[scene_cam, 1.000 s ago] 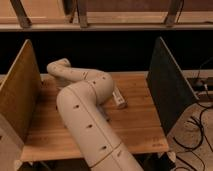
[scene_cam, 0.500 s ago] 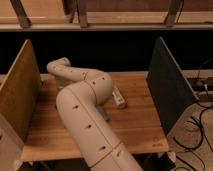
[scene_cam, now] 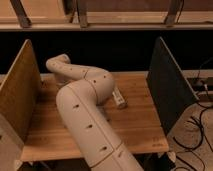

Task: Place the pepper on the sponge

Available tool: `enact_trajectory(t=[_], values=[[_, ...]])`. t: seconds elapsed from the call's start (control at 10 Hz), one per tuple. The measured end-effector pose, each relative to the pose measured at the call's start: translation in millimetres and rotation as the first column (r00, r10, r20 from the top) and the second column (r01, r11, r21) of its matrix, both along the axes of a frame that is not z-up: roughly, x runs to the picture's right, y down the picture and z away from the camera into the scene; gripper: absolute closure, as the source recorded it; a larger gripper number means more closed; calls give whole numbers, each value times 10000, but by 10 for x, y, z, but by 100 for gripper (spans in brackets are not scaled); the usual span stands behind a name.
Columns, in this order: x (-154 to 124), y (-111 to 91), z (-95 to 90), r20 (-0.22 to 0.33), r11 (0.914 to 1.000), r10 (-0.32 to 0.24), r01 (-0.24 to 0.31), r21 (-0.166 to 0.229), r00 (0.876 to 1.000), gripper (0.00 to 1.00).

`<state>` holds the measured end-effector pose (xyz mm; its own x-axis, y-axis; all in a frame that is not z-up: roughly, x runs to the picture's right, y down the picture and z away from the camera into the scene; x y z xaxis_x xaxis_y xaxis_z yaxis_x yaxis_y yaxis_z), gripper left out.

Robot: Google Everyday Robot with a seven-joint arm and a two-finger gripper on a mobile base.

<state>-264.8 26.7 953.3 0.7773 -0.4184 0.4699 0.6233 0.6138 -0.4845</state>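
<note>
My pale arm (scene_cam: 82,107) folds across the middle of the wooden table (scene_cam: 135,127), bending at an elbow (scene_cam: 97,82) and running back to the far left (scene_cam: 57,65). The gripper is hidden behind the folded arm and does not show. The pepper and the sponge do not show either; the arm covers much of the tabletop.
A whitish box-shaped item (scene_cam: 119,98) lies on the table just right of the elbow. A tall wooden panel (scene_cam: 20,92) walls the left side, a dark panel (scene_cam: 167,85) the right. Cables (scene_cam: 197,125) lie on the floor at right.
</note>
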Motion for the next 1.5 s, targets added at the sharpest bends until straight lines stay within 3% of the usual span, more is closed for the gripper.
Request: enact_trajectory(t=[0.3,0.6,0.8,0.9,1.1,1.5], values=[[126,-554,-218,-114,9929,97,-83,1183,9999,100],[662,-800,-457,-1145,9826,920,-715,1714,9892,100],[1085,-784,-666,-1857,9723,1728,-1373,1893,9673,100],[1371,-739,-835,-2264,9608,2318,-1862,2054,9461,100],[1673,-629,-1103,-2615,9394,3106,-2531,2312,9139,100],[2032,-225,-1576,-3014,8984,4293,-3685,2387,8514,100]])
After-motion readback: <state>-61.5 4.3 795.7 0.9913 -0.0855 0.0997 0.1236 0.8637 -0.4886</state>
